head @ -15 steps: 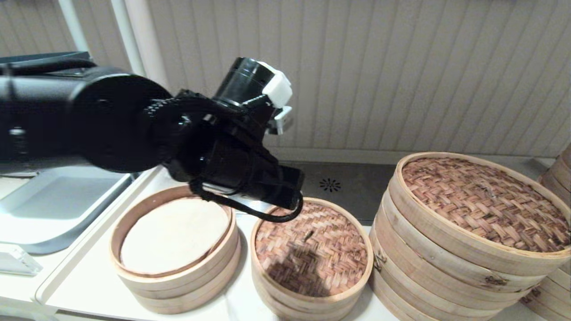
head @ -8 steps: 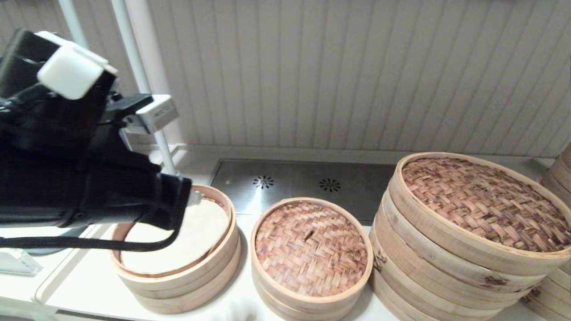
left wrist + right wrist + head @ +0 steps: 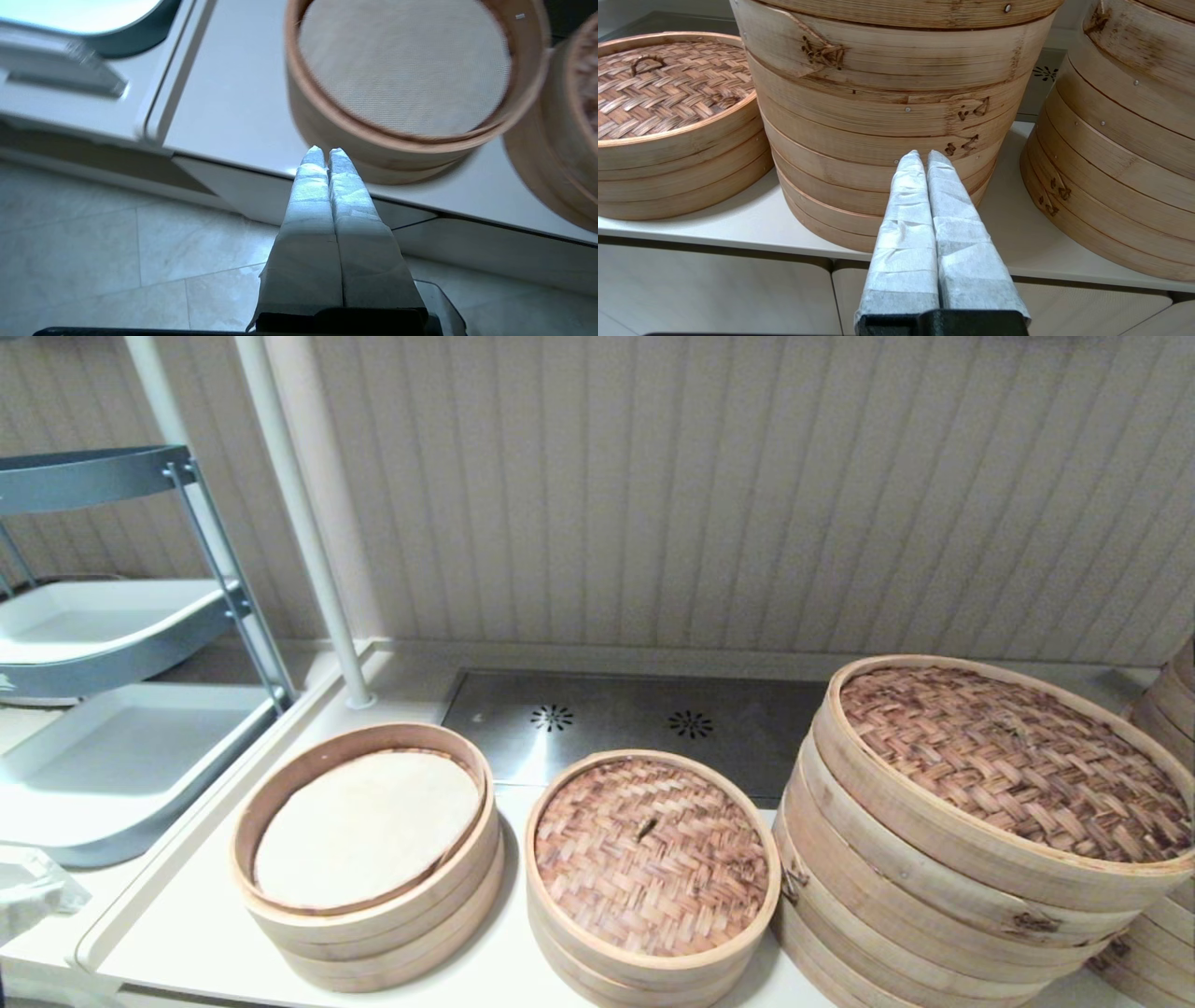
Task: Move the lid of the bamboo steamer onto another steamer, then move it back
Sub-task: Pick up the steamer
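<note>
On the counter, the bamboo steamer lid sits on its own small steamer in the middle, tiny loop handle barely readable from the head view. Just left of it, the other steamer is uncovered, pale liner showing. Only the left gripper's fingertips show in the head view, at the left edge. Left gripper hangs off the counter's front edge over floor tiles, fingers pressed together, empty. Right gripper is low in front of the big stack, fingers closed too. Far-right stack is cut off.
</note>
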You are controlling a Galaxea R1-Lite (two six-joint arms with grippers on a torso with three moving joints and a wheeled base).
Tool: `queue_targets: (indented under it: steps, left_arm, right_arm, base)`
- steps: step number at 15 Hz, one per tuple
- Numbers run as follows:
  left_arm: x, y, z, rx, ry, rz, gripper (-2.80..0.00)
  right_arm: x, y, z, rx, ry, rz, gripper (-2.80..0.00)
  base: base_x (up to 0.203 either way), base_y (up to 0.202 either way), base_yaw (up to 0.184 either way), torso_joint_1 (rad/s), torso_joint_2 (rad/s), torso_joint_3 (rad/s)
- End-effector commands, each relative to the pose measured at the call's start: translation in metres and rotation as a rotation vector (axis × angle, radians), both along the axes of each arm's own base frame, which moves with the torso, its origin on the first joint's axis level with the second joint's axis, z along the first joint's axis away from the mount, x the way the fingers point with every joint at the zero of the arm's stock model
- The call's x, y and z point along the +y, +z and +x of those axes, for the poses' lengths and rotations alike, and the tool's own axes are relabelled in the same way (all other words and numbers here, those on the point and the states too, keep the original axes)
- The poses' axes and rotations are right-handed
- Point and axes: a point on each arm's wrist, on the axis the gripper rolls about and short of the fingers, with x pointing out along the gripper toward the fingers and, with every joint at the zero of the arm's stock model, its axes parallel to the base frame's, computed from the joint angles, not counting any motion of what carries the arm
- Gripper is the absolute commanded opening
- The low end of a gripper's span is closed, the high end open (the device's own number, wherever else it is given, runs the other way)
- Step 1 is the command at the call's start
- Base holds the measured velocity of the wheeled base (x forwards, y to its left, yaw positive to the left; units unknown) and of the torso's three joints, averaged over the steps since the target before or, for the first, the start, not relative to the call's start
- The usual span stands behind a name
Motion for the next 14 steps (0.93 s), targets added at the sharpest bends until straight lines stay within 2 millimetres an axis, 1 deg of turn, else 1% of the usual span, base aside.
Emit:
queue_targets:
  steps: [1, 3, 4, 5, 7, 9, 11, 14]
  left_arm:
    - [0.015, -0.026, -0.034, -0.049, 0.094, -0.014, -2.8]
    - [0.019, -0.058, -0.048, -0.036, 0.155, -0.007, -2.8]
    - [0.02, -0.071, -0.052, -0.052, 0.171, -0.009, -2.8]
    - [0.02, -0.08, -0.055, -0.104, 0.17, -0.017, -2.8]
    - [0.019, -0.091, -0.052, -0.229, 0.104, -0.032, -2.8]
    - [0.017, -0.104, -0.047, -0.299, 0.022, -0.025, -2.8]
    - [0.015, -0.112, -0.045, -0.32, -0.023, -0.031, -2.8]
    - [0.016, -0.117, -0.047, -0.315, 0.007, -0.008, -2.8]
  right_arm:
    - [0.0, 0.0, 0.0, 0.002, 0.002, 0.0, -2.8]
    - [0.0, 0.0, 0.0, 0.002, 0.0, 0.0, -2.8]
    - [0.0, 0.0, 0.0, 0.002, 0.002, 0.0, -2.8]
    - [0.0, 0.0, 0.0, 0.002, 0.002, 0.0, -2.8]
    - [0.0, 0.0, 0.0, 0.002, 0.001, 0.0, -2.8]
    - [0.0, 0.0, 0.0, 0.002, 0.002, 0.0, -2.8]
    - [0.0, 0.0, 0.0, 0.002, 0.002, 0.0, -2.8]
    - [0.0, 0.0, 0.0, 0.002, 0.002, 0.0, -2.8]
  base:
    - [0.0, 0.0, 0.0, 0.0, 0.0, 0.0]
    - [0.0, 0.0, 0.0, 0.0, 0.0, 0.0]
    - [0.0, 0.0, 0.0, 0.0, 0.0, 0.0]
    - [0.0, 0.0, 0.0, 0.0, 0.0, 0.0]
    - [0.0, 0.0, 0.0, 0.0, 0.0, 0.0]
    - [0.0, 0.0, 0.0, 0.0, 0.0, 0.0]
    - [0.0, 0.0, 0.0, 0.0, 0.0, 0.0]
    - [0.0, 0.0, 0.0, 0.0, 0.0, 0.0]
